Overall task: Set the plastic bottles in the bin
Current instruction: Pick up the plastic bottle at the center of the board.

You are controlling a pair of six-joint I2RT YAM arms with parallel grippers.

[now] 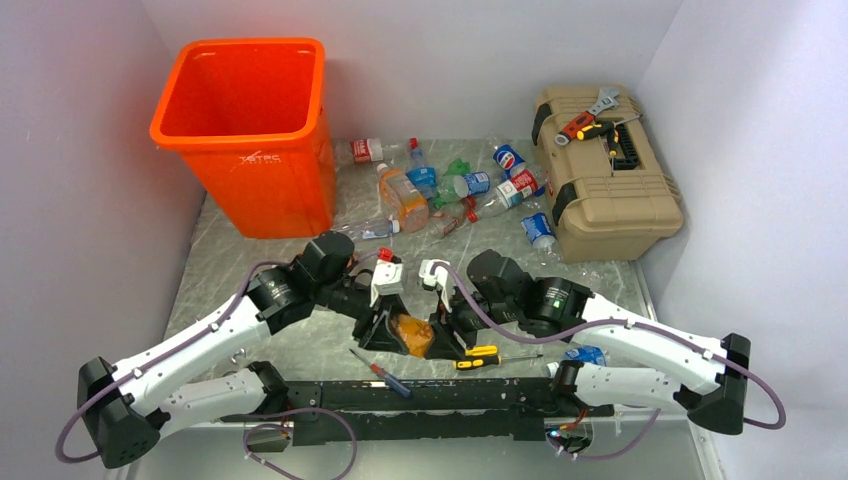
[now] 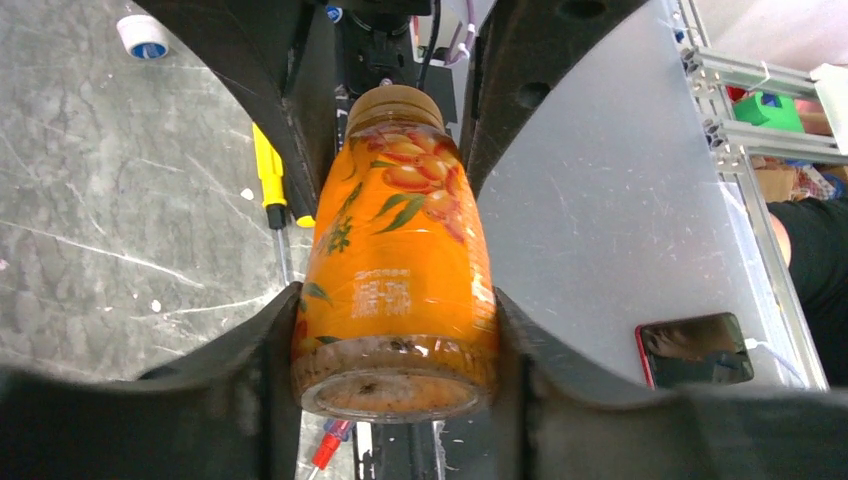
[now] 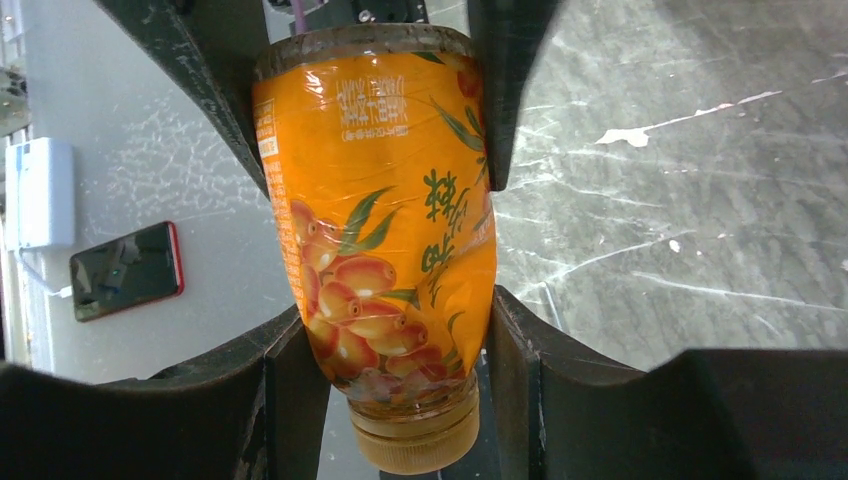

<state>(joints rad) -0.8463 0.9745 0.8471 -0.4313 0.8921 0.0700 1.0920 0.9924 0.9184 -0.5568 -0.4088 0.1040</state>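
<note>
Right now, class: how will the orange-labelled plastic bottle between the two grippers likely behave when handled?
The orange-labelled plastic bottle looks glossy, so probably slippery to grip. Round-bodied, it would likely roll if laid down. Weight unclear: label hides contents.

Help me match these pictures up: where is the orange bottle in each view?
Top external: orange bottle low centre, just left of the yellow screwdriver.
Left wrist: centre, base nearest, cap far.
Right wrist: centre, cap nearest, base far.
Shared landmarks: the red-edged phone in both wrist views; the yellow screwdriver in top and left wrist.
</note>
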